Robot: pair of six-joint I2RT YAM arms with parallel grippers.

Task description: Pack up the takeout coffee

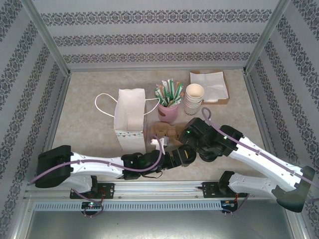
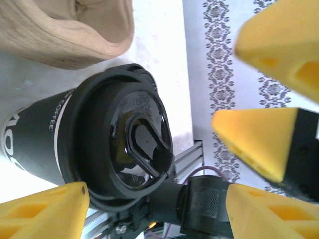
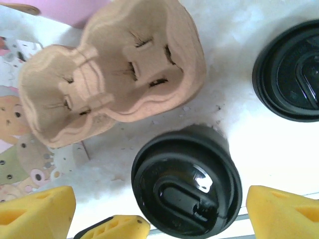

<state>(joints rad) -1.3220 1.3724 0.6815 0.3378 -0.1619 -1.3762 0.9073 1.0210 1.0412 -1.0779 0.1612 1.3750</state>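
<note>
The takeout coffee [image 3: 187, 184] stands upright on the table: a dark cup with white lettering under a round black lid [image 2: 124, 144]. It sits just in front of the brown pulp carrier [image 3: 114, 74], whose holes are empty. My right gripper [image 3: 159, 199] is open and straddles the cup from above, with a gap on the left side. My left gripper [image 2: 155, 201] is open too; one yellow finger [image 2: 45, 211] is close under the lid rim and the other stands well apart. In the top view both grippers [image 1: 172, 158] [image 1: 188, 152] meet over the cup and partly hide it.
A loose black lid [image 3: 289, 79] lies right of the carrier. Behind stand a white paper bag [image 1: 130, 119], a pink cup of straws [image 1: 168, 110], a stack of lidless cream cups [image 1: 194, 98] and a napkin tray [image 1: 209, 85]. The table's near edge rail [image 2: 192, 154] is close.
</note>
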